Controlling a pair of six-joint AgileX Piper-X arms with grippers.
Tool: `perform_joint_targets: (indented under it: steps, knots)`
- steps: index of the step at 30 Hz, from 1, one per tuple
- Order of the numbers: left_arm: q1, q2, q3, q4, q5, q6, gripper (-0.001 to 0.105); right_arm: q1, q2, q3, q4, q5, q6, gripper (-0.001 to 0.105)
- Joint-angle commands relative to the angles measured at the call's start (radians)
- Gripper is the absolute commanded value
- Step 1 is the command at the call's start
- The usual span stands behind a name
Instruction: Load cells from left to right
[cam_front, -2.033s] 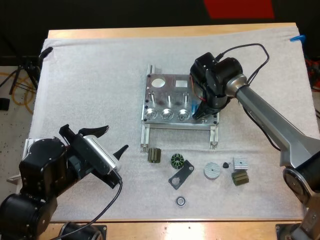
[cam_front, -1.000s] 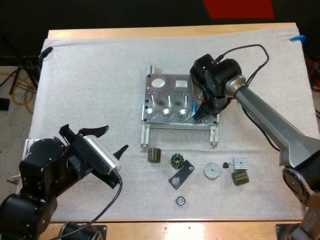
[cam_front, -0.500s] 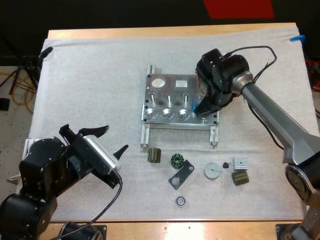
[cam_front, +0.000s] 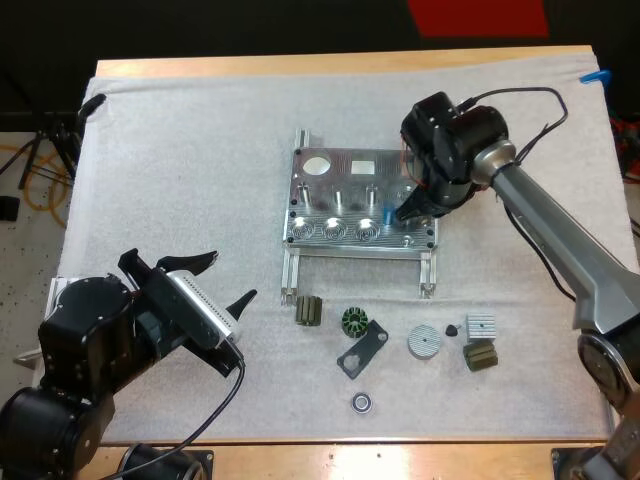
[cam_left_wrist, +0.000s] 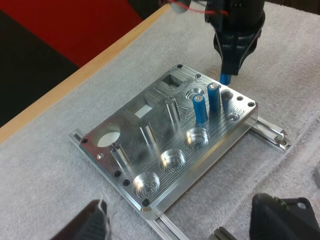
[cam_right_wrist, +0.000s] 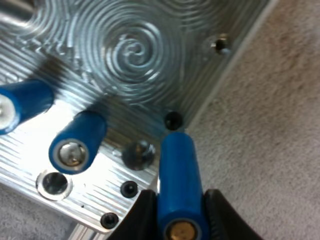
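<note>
**High view.** Metal fixture (cam_front: 350, 165): centre of frame, on the white mat (cam_front: 180, 150) that covers the wooden tabletop (cam_front: 340, 63). Right gripper (cam_front: 408, 212): right of centre, over the fixture's right-hand end. Left gripper (cam_front: 235, 276): lower left, well apart from the fixture, fingers spread wide with nothing between them. Small dark parts (cam_front: 310, 310): loose row on the mat, lower centre, below the fixture.

**Left wrist view.** Standing cylinders (cam_left_wrist: 200, 109): two, blue, upright in the fixture at the end nearest the right gripper. Held cylinder (cam_left_wrist: 224, 78): blue, showing under that gripper's tip at the fixture's edge.

**Right wrist view.** Fingers pressed on the held cylinder from both sides. Its far end lies over the fixture's edge, just beside the standing cylinders.
</note>
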Motion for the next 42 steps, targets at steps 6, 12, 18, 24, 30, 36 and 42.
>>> perform_joint_targets:
  steps: [6, 12, 18, 24, 30, 36, 42]
  knots:
    - [0.001, -0.003, 0.001, -0.011, 0.007, -0.013, 0.059, -0.005, -0.016, 0.001, 0.040, -0.089, 0.008, 0.000]
    - [0.001, -0.003, 0.001, -0.011, 0.007, -0.013, 0.059, -0.005, -0.016, 0.001, 0.046, -0.108, 0.011, 0.000]
    - [0.001, -0.003, 0.001, -0.011, 0.007, -0.013, 0.059, -0.005, -0.016, 0.001, 0.043, -0.108, 0.011, 0.000]
    - [0.001, -0.003, 0.001, -0.011, 0.007, -0.013, 0.059, -0.005, -0.016, 0.001, 0.011, -0.108, 0.011, 0.000]
    - [0.001, -0.003, 0.001, -0.011, 0.007, -0.013, 0.059, -0.005, -0.002, 0.001, 0.014, -0.108, 0.011, 0.000]
    - [0.001, -0.003, 0.001, -0.011, 0.007, -0.013, 0.059, -0.005, 0.013, 0.001, 0.048, -0.108, 0.008, 0.000]
    - [0.001, -0.003, 0.001, -0.011, 0.007, -0.013, 0.059, -0.005, 0.019, 0.001, 0.040, -0.108, 0.008, 0.000]
